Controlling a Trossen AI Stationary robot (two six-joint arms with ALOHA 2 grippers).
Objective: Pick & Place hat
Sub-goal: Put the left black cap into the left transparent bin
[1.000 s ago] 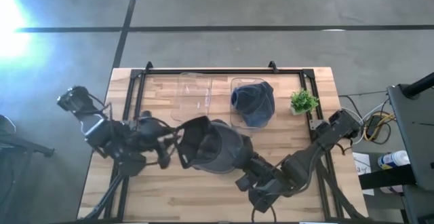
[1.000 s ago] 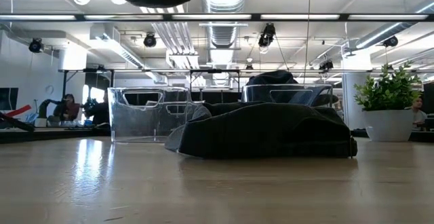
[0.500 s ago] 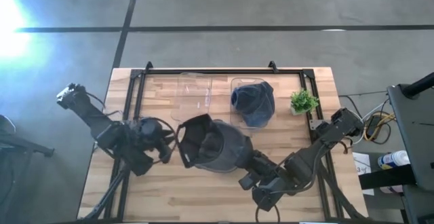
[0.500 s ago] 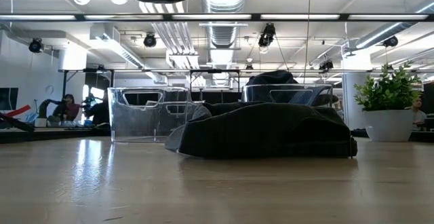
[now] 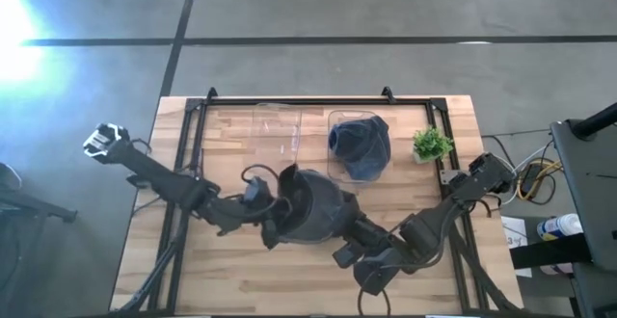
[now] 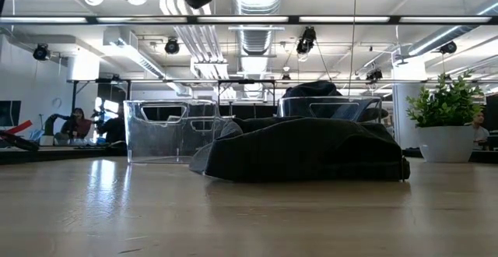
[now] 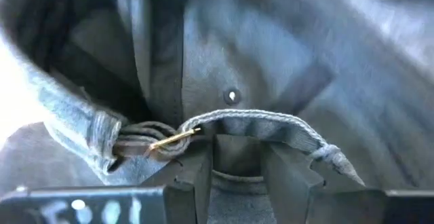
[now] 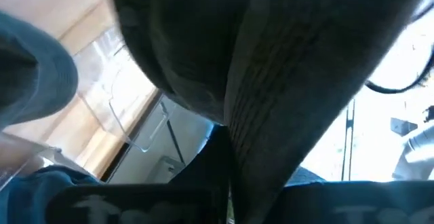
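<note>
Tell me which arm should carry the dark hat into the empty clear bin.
Probably right. The right pincer appears shut on the dark hat, its brim filling that wrist view. The left pincer is only at the hat's strap. The empty clear bin sits just behind.

right gripper [image 8: 227, 183] fingertips buried in hat [image 8: 271, 61] — grip unclear

A small potted plant [image 5: 431, 145] stands near the wooden table's [image 5: 231, 279] right edge. Cables [image 5: 528, 177] lie on the floor beyond it
</note>
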